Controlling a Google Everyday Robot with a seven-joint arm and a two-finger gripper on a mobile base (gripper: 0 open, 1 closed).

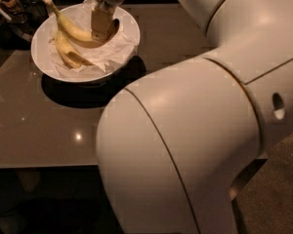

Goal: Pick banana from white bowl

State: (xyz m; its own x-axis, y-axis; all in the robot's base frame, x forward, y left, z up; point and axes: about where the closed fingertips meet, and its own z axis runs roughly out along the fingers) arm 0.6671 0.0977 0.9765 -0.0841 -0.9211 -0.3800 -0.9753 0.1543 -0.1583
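The white bowl [131,25], lined with crumpled white paper, stands on the grey table at the upper left. My gripper [102,31] hangs over the bowl from above and is shut on the banana [74,29] near its right end. The banana is lifted and tilted, with its pale stem pointing up and left past the bowl's rim. A second banana [65,52] lies on the paper in the bowl, below the held one. My big white arm fills the right and lower part of the camera view.
The bowl rests on a grey glossy table [44,130], whose front edge runs along the lower left. Dark cluttered items [12,6] sit at the far top left beside the bowl. Carpeted floor shows at the lower right.
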